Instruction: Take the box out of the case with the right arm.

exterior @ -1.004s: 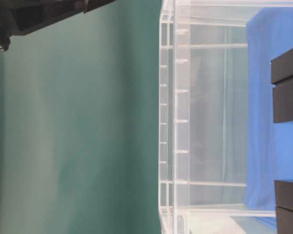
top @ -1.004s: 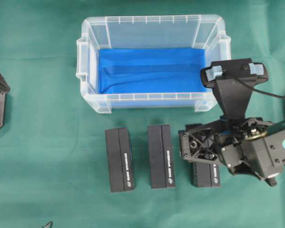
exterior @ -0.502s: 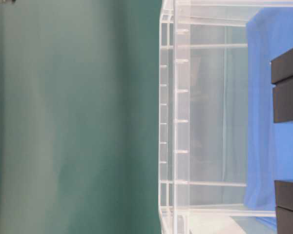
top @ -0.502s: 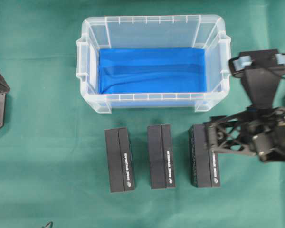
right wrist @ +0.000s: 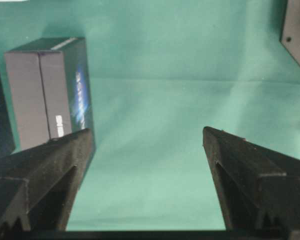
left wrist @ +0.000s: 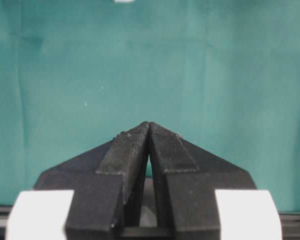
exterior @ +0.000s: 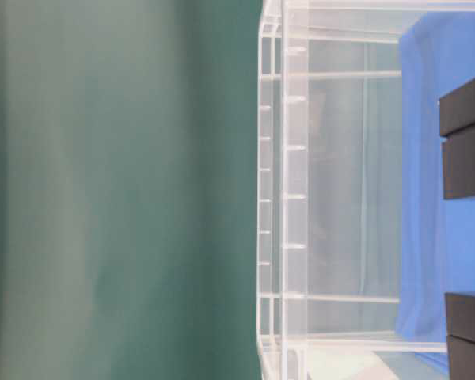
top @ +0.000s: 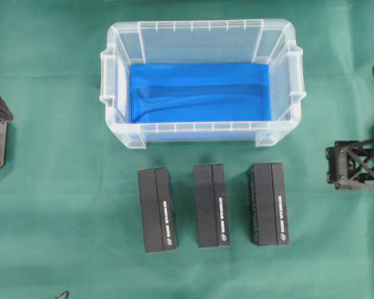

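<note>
Nearest to the camera edge of the table (top: 62, 205), three black boxes stand in a row in front of the case (top: 199, 131): the left box (top: 156, 209), the middle box (top: 211, 205) and the right box (top: 268, 204). They lie parallel, each apart from its neighbour, all outside the case and just in front of its front wall. None of them is touched by a gripper.

To the right of the case, at the border of the overhead view, the right gripper (right wrist: 145, 165) hangs over bare green cloth. Its fingers (right wrist: 250, 170) are wide apart and nothing is between them; in the wrist view the right box stands off to the side.

The left gripper (left wrist: 149, 131) is over empty cloth to the left of the case, its fingers pressed together on nothing.

Behind the boxes, the case shows only its blue sheet (top: 199, 92); no box is visible inside.

By my judgement the task is finished: all boxes are out, and nothing remains in the case to take.
</note>
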